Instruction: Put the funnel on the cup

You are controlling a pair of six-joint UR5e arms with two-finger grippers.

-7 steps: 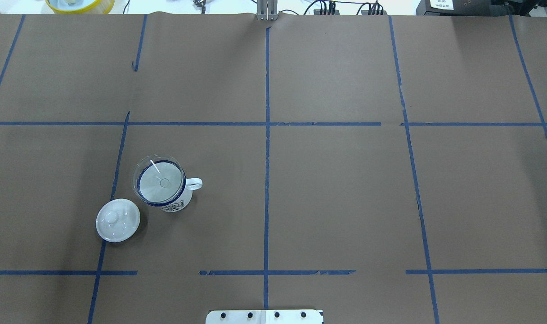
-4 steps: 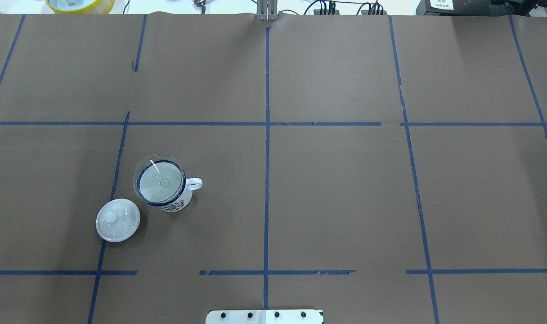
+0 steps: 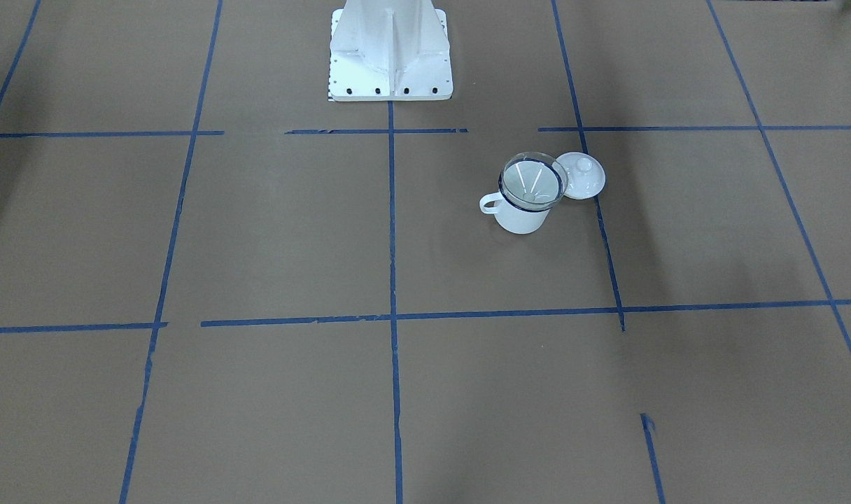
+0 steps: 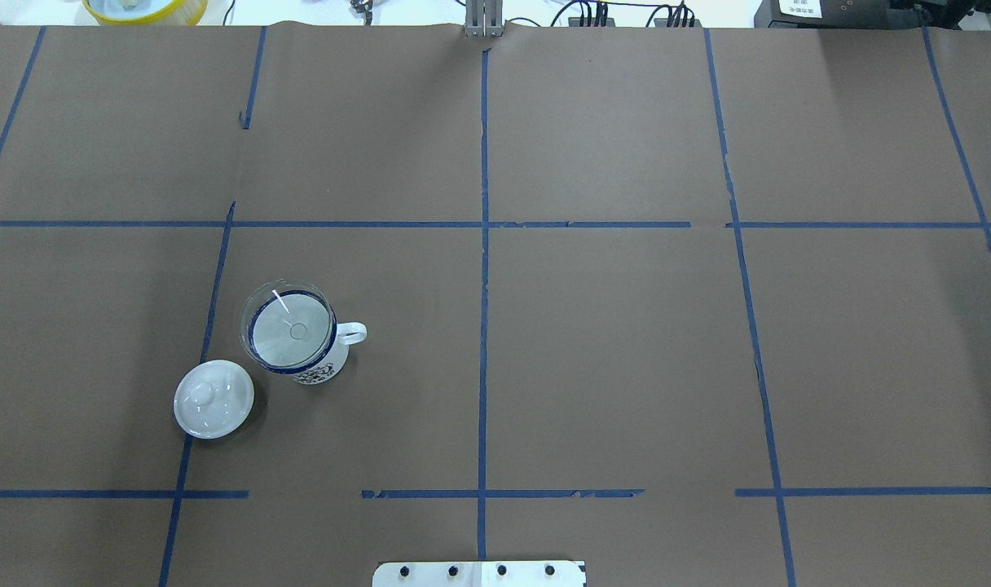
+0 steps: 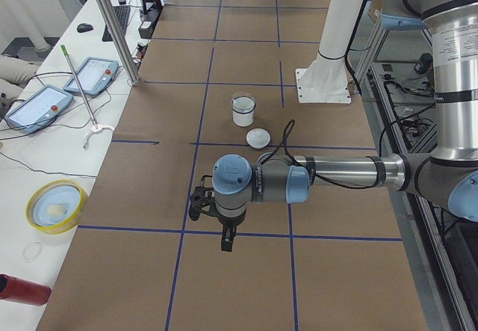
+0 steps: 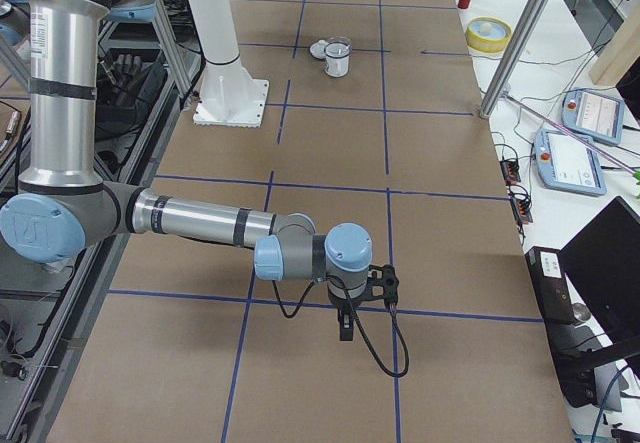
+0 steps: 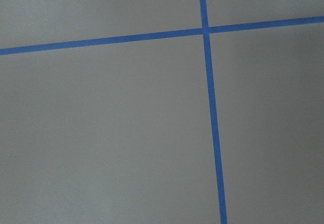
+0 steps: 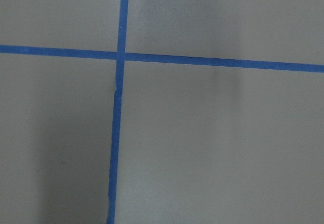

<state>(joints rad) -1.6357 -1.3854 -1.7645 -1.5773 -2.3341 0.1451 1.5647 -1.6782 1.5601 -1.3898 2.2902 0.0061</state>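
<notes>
The clear funnel (image 4: 288, 328) sits upright in the mouth of the white mug (image 4: 323, 372), its spout inside the cup. The mug has a dark blue rim and its handle points toward the table's middle. Both also show in the front view, funnel (image 3: 532, 180) on cup (image 3: 522, 219). Neither gripper is near them. The left gripper (image 5: 226, 239) shows only in the left side view and the right gripper (image 6: 345, 329) only in the right side view, each hanging over bare brown paper near a table end. I cannot tell whether they are open or shut.
A round white knobbed lid (image 4: 213, 399) lies on the table beside the cup, close to its base. The robot's white base plate (image 4: 479, 573) is at the near edge. A yellow bowl (image 5: 54, 205), tablets and a metal pole (image 5: 112, 28) stand on the side bench.
</notes>
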